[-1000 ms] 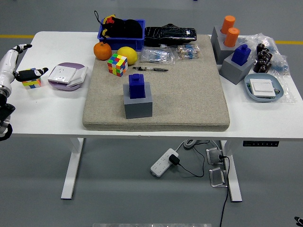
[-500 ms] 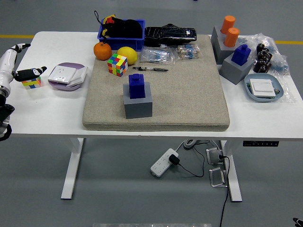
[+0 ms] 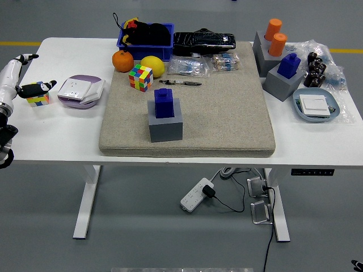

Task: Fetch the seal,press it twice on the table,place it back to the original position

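Observation:
A dark blue seal stands upright in a grey block holder near the front middle of the beige mat. A second blue seal sits in another grey holder at the mat's right edge. My left hand hangs at the far left edge of the table, fingers spread and holding nothing, far from both seals. Its thumb reaches over a small colour cube. Only the fingertips of my right hand show, at the bottom right corner.
On the mat's back edge lie a Rubik's cube, an orange, a lemon, a pen and bagged items. A blue bin, a purple socket box, orange cylinders and a blue tray stand around it.
My left hand has not moved. Nothing on the table has moved.

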Motion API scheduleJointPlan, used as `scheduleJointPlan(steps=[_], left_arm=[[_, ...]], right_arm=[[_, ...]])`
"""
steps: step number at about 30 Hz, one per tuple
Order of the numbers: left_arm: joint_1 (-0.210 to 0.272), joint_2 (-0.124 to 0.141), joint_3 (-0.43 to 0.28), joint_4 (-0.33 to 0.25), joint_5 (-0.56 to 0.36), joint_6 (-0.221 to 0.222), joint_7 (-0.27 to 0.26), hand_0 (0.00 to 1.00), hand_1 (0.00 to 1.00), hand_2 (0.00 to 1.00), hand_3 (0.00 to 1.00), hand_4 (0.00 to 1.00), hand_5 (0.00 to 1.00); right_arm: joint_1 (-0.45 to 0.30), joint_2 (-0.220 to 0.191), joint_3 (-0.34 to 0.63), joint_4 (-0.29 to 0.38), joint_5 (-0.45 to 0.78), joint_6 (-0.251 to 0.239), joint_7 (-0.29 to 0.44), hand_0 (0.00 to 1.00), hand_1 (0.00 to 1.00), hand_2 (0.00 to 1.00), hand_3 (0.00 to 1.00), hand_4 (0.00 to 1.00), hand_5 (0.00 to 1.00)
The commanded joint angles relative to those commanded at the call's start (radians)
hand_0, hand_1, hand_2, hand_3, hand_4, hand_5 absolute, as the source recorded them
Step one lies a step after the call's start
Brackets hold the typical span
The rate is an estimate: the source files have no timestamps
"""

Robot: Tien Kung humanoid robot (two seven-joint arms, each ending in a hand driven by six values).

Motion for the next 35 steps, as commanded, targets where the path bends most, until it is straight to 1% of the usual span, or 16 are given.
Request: scheduleJointPlan(steps=[35], left_arm=[[-0.006,0.002,0.004,0.0,-0.002,-0.004,0.005,0.87,0.876,0.898,0.834,0.822,0.207]], right_arm=[[0.001,0.001,-0.002,0.001,0.001,-0.001,-0.001,0.816,0.714,0.683,0.687,0.728,0.51]])
